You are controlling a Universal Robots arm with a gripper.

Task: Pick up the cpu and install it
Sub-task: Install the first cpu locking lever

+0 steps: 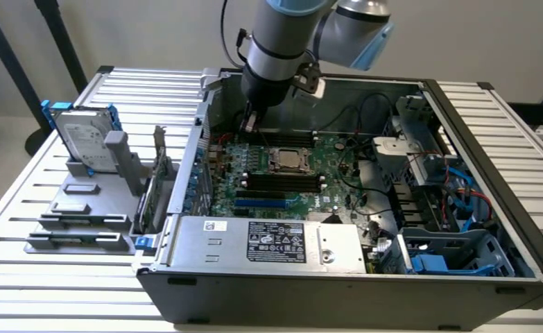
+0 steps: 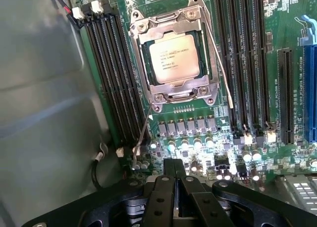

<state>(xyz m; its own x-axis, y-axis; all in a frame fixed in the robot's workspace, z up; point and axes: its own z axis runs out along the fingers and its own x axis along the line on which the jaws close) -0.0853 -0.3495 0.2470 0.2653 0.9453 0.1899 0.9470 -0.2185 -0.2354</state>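
Wrist view, item one: your gripper point(image 2: 174, 166) has its fingers pressed together with nothing between them. It hangs over the motherboard point(image 2: 233, 152), near the socket point(image 2: 171, 19) but apart from it. You find the cpu point(image 2: 174, 57) lying flat in that socket, silver top upward, metal frame around it, between two banks of memory slots point(image 2: 111, 73). Exterior view, item two: your arm reaches down into the open case point(image 1: 345, 295).
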